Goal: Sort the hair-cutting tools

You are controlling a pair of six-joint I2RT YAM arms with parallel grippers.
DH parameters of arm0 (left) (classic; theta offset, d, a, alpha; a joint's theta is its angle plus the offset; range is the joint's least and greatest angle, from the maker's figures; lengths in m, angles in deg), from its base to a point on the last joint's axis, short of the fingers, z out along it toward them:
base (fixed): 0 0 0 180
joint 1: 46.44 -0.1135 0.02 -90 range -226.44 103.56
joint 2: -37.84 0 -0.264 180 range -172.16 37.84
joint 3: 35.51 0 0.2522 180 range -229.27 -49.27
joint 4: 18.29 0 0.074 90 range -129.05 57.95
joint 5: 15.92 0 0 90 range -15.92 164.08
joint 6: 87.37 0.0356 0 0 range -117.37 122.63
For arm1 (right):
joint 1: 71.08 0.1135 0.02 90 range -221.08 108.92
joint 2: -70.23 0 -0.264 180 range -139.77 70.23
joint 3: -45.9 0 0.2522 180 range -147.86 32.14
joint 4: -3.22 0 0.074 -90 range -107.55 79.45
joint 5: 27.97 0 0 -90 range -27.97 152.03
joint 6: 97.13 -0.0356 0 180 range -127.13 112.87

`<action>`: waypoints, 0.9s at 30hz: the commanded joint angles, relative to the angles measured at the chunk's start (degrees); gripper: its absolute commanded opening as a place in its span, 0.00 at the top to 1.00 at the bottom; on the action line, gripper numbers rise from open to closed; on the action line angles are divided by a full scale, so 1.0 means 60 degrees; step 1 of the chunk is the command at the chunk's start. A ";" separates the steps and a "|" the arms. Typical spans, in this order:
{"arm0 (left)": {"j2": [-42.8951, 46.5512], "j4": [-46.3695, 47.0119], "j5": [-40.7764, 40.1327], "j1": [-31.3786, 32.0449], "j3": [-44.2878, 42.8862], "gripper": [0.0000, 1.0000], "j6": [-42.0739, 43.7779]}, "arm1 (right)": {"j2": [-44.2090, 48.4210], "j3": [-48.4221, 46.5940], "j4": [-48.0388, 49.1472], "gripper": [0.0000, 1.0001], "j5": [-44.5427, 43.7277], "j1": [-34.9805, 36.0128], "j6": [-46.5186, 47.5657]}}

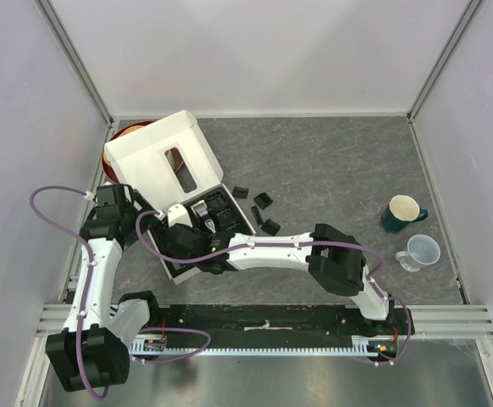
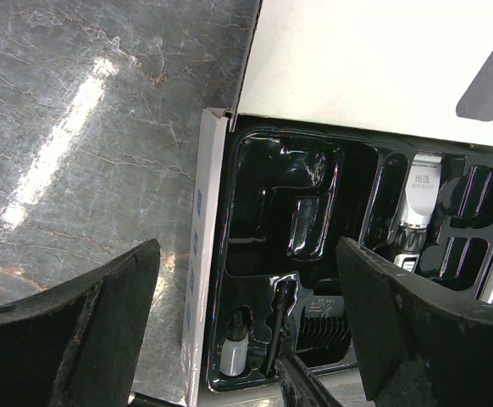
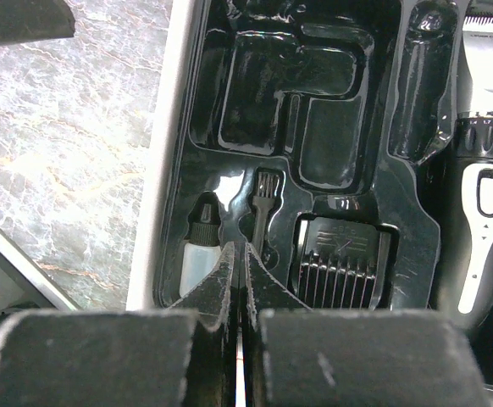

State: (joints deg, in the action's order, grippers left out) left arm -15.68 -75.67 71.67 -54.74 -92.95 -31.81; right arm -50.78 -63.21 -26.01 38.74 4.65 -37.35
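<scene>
Several guards (image 1: pixel 263 201) are loose on the surface just right of the box (image 1: pixel 149 161), so I'd call the sorting roughly half done. Already in the tray (image 3: pixel 255 76): clipper (image 3: pixel 484 170), one guard (image 3: pixel 341 264), a little bottle (image 3: pixel 202 254) and the brush (image 3: pixel 266 199). Can't spot the cord anywhere.

The brush sits in its slot by the tray's near edge, between bottle and guard. Its long axis runs toward the lid (image 2: pixel 373 59), bristles at the lid end, handle toward the right fingers (image 3: pixel 228 275). The clipper lies parallel, blade head pointing lidward too.

Right fingers are pressed tight together right at the handle's end, and I can't tell if they've pinched it. Left fingers (image 2: pixel 399 314) gape wide, holding nothing, at the box's left side.
</scene>
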 commanded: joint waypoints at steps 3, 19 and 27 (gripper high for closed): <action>0.0072 0.0223 0.0139 -0.0053 0.0000 0.09 -0.0135 | -0.0178 0.0101 0.0277 1.00 -0.0147 -0.0067 -0.0179; 0.0072 0.0209 0.0080 -0.0053 0.0000 0.09 -0.0149 | -0.0427 0.0218 0.0453 1.00 0.0117 -0.0081 -0.0208; 0.0116 0.0179 -0.0037 -0.0053 0.0000 0.09 -0.0179 | -0.0574 0.0262 0.0424 1.00 -0.0088 -0.0081 -0.0252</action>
State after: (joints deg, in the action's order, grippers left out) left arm -15.68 -75.67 71.62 -54.74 -92.95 -31.81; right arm -53.08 -62.27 -24.28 39.22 4.30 -38.00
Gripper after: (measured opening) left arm 0.912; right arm 0.007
